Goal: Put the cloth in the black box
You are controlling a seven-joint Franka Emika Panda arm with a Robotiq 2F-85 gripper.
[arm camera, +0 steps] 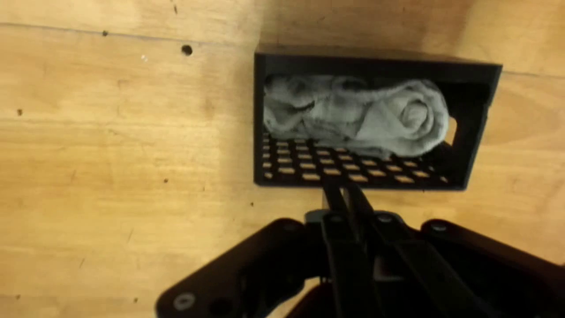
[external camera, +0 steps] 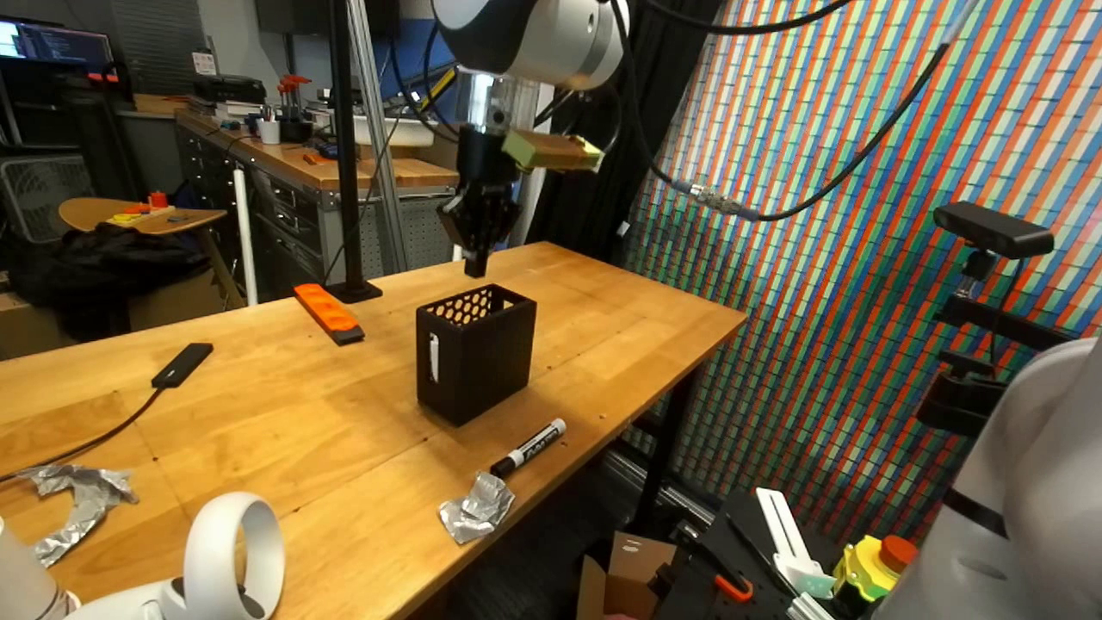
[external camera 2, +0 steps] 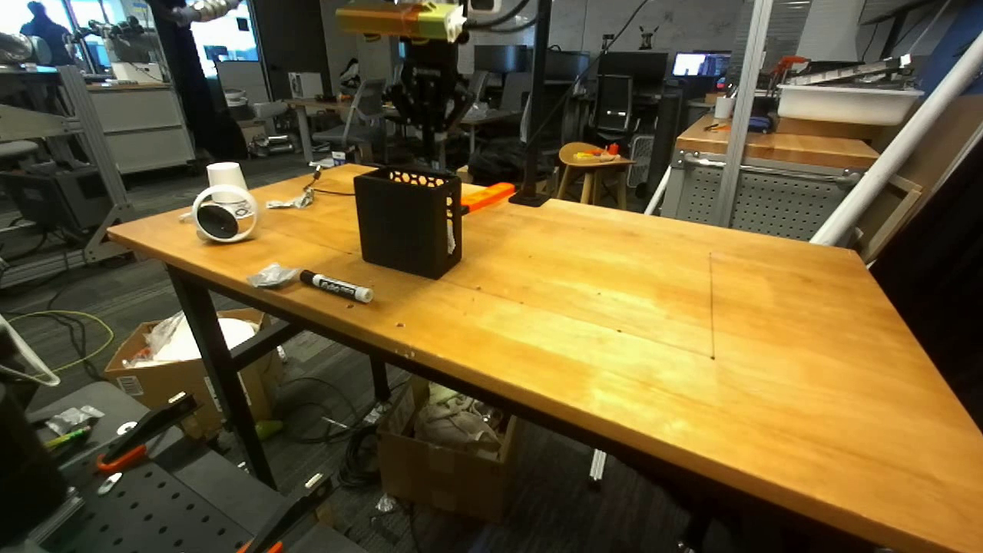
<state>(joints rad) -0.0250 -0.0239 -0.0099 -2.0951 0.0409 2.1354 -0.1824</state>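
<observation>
Closest to the wrist camera, the pincer (arm camera: 342, 187) points down with its two fingers drawn together, just a thin slit showing between them. Past its tips sits the black box (arm camera: 375, 64), open at the top, and inside it lies the cloth (arm camera: 397, 117), greyish white, bunched at one end and coiled into a spiral at the other. The coil faces the narrow wall with the slot, dark space between the two. In the wrist view the fingertips overlap the edge of the long wall pierced with rows of holes.

In an exterior view the pincer hangs from the white and grey arm (external camera: 560, 39), its tips clear of the box's rim. The box stands upright on the wooden surface (external camera: 646, 301), and a pale patch shows at its slot. Near the surface's edge lies a marker (external camera: 529, 446), its black end just beside some crumpled foil (external camera: 478, 508); a longer foil strip (external camera: 99, 495) lies well apart, near a white ring-shaped controller (external camera: 209, 551). Across the box from the marker, an orange and black bar (external camera: 325, 310) lies near the foot of a black post (external camera: 346, 172). Farther off is a small black device (external camera: 182, 365) with a cable.
</observation>
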